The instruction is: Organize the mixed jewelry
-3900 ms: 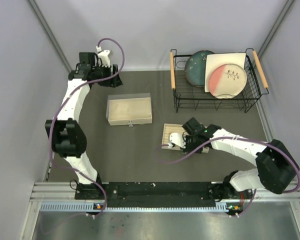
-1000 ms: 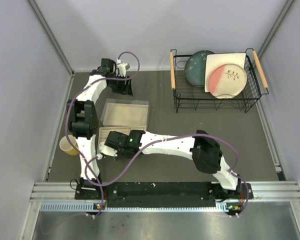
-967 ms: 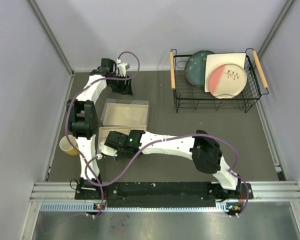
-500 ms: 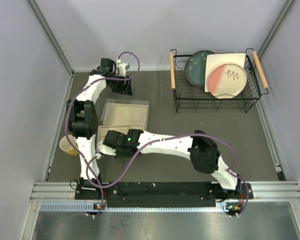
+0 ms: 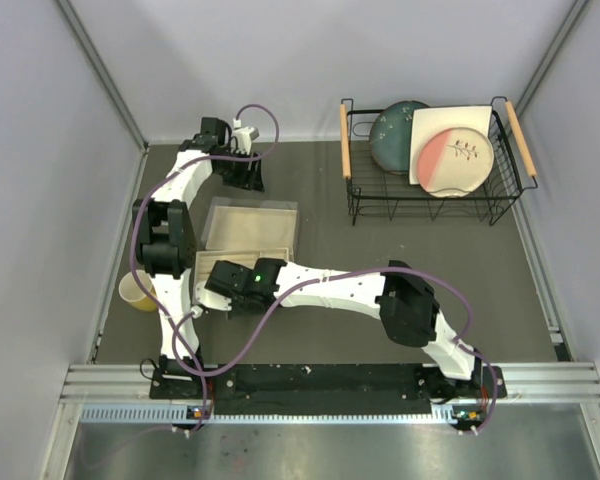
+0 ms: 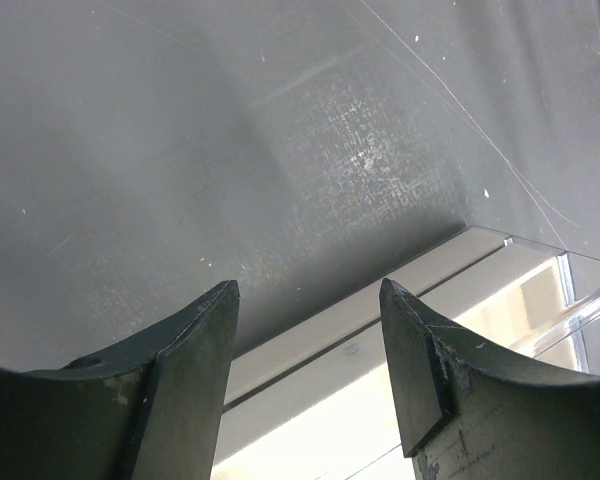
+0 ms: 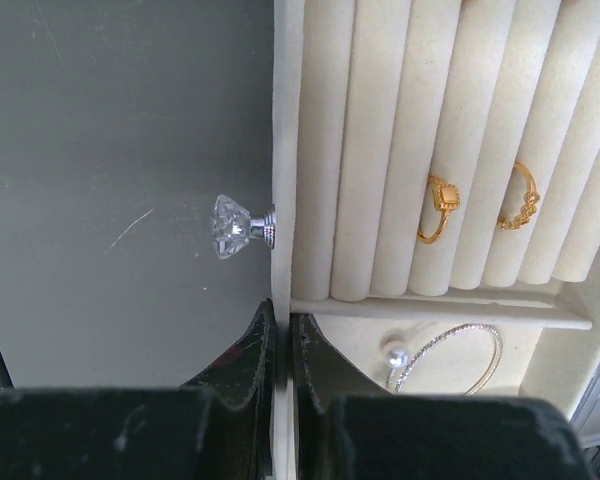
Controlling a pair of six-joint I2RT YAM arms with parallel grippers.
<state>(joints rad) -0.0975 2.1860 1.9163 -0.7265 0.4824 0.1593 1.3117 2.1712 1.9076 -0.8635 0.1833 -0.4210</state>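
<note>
Right fingers (image 7: 242, 370) are pinching outer wall of beige tray (image 7: 283, 120) near crystal knob (image 7: 232, 227); gold rings (image 7: 438, 210) sitting in slots; left fingers (image 6: 190, 370) hanging released.

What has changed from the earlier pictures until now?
The right gripper, shut on the wall of the beige tray, dragged the tray left, up to the clear box. The left gripper, open, came closer behind that box. The dish rack stayed put.

The counter (image 5: 430, 270) carries a yellow cup (image 5: 134, 291), a clear box (image 5: 250, 226) and a wire basket (image 5: 420, 207) holding three plates (image 5: 452, 150). A crystal knob (image 7: 231, 226) protrudes from the beige tray (image 7: 380, 150).
</note>
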